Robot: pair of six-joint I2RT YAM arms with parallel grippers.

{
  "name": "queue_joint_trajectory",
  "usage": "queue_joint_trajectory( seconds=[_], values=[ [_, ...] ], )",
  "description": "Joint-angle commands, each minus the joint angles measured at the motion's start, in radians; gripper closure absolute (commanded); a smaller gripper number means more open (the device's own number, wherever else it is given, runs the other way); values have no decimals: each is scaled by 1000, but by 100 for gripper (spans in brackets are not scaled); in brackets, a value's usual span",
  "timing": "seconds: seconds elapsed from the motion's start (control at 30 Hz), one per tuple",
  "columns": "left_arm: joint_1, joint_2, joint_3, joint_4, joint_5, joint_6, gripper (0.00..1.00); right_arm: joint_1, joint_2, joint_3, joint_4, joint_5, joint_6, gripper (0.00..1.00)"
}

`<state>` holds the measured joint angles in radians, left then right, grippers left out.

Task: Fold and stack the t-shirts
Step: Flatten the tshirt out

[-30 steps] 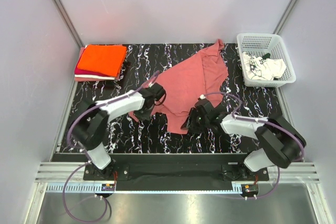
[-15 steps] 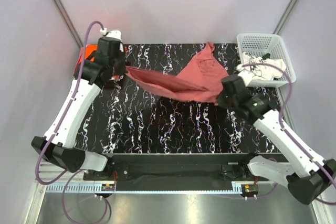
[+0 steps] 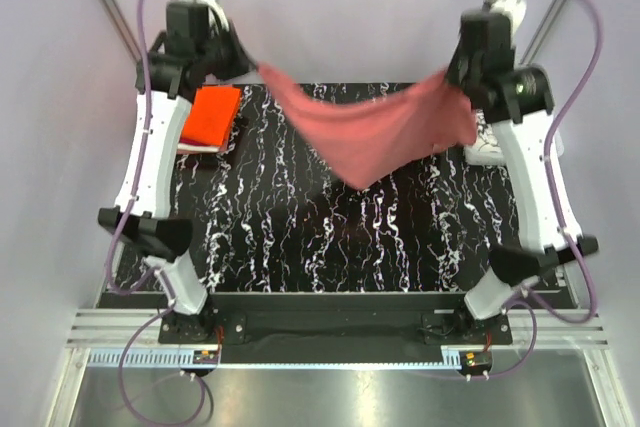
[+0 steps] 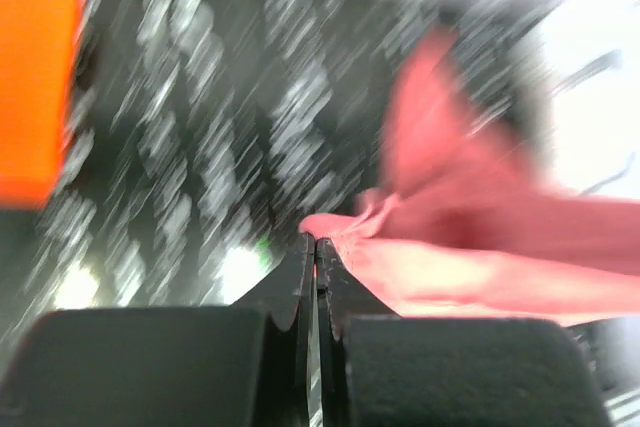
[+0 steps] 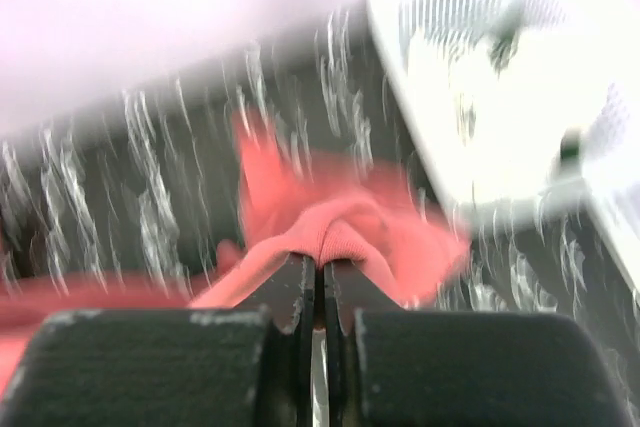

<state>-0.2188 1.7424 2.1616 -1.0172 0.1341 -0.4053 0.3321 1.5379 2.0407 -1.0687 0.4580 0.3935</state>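
Above the black marbled table [image 3: 300,237], the dusty rose-red t-shirt [image 3: 370,132] now hangs in the air, fully off the surface. One second ago it lay spread on the far middle of the table. Half a second ago it was stretched low between the arms, just over the table. Both arms have since risen high and moved apart, toward the far left and far right corners.

The shirt is held at two points of its upper edge and sags between them like a hammock. Its lowest fold is in the middle, and the plain cloth is wrinkled toward each grip.

At far left the stack of folded t-shirts [image 3: 208,117], bright orange on top, lies on the table in the same place as before. At far right the white mesh basket [image 5: 450,2] with a white t-shirt [image 5: 470,97] appears blurred in the right wrist view.

The left gripper [image 4: 315,242] is clenched on a bunched corner of the rose-red cloth. The right gripper [image 5: 322,265] is clenched on a rolled edge of it.
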Motion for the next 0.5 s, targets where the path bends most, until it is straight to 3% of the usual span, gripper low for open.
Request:
queue_joint_trajectory(
  seconds=[0.0, 0.07, 0.1, 0.17, 0.23, 0.3, 0.4, 0.43, 0.47],
  values=[
    [36, 107, 306, 100, 180, -195, 100, -25, 192, 432, 64, 259, -157, 100],
    [42, 127, 372, 136, 223, -252, 100, -33, 322, 627, 62, 294, -223, 100],
    [45, 111, 363, 185, 232, -289, 100, -36, 352, 794, 72, 289, -240, 100],
    [44, 66, 277, 244, 245, -302, 100, -38, 373, 898, 91, 269, -277, 100],
    [45, -19, 163, 301, 239, -273, 100, -41, 314, 808, 147, 245, -274, 100],
    [44, -126, 59, 310, 225, -224, 100, -42, 184, 597, 171, 190, -251, 100],
    [44, -307, -288, 371, 225, -172, 100, -42, -17, 226, 173, 58, -153, 100],
    [45, -351, -483, 397, 235, -158, 100, -42, -68, 126, 174, -43, -125, 100],
    [44, -392, -576, 432, 231, -146, 100, -42, -158, -74, 188, -105, -81, 100]
  ],
)
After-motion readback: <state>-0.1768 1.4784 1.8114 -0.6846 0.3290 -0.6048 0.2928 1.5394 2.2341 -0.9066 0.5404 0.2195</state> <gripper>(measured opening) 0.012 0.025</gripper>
